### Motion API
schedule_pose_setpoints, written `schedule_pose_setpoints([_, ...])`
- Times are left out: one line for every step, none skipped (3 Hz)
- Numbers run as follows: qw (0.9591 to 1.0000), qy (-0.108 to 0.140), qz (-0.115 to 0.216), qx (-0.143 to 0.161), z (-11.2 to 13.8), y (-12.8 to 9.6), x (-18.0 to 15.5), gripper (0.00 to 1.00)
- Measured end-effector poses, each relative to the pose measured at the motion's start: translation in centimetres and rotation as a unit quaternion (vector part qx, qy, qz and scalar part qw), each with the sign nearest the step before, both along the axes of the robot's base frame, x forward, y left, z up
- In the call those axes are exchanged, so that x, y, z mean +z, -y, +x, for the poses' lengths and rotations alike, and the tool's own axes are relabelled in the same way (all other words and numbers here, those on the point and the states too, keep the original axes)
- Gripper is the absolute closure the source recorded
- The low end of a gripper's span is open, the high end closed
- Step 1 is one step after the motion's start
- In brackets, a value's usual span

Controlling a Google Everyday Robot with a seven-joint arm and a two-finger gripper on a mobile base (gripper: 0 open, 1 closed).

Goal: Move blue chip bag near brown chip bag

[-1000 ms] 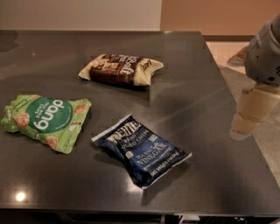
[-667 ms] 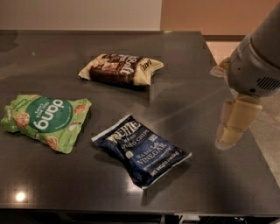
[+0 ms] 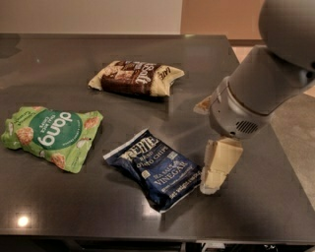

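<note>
Camera view puts the dark table (image 3: 74, 211) right under me, its near edge along the bottom and a small glint of light at the near left. Closest to me lies the blue chip bag (image 3: 155, 170), flat on the table just right of centre and turned at an angle, its white lettering running toward the near right corner. Just beside that corner hangs the gripper (image 3: 214, 179), cream-coloured and pointing down, its tip low over the table. I cannot tell whether it touches the bag's edge. Whether it is spread or closed I cannot make out from this side, and I see nothing held in it. The grey arm (image 3: 261, 83) rises from it toward the upper right and fills that corner.

Further back on the left, a green bag (image 3: 51, 135) marked "dang" lies flat, near the left edge and apart from the blue one. Beyond both, toward the far middle of the table, sits the brown chip bag (image 3: 135, 78), lying lengthwise with its cream ends out to left and right. It is well apart from the blue chip bag, with bare table between them. Behind the table's far edge runs a pale wall (image 3: 88, 15).
</note>
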State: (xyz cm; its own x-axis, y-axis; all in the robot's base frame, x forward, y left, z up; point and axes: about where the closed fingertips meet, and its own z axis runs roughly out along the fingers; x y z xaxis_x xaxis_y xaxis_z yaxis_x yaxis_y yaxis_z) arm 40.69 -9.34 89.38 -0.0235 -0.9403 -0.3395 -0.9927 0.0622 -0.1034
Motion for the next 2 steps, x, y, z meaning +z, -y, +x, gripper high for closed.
schedule_pose_setpoints([0.9987,-0.031,0.018,0.035,-1.5,-2.9,-2.5,0.00])
schedule_pose_setpoints([0.9966,-0.051,0.030,0.058,-2.8,-4.6,-3.6,0.00])
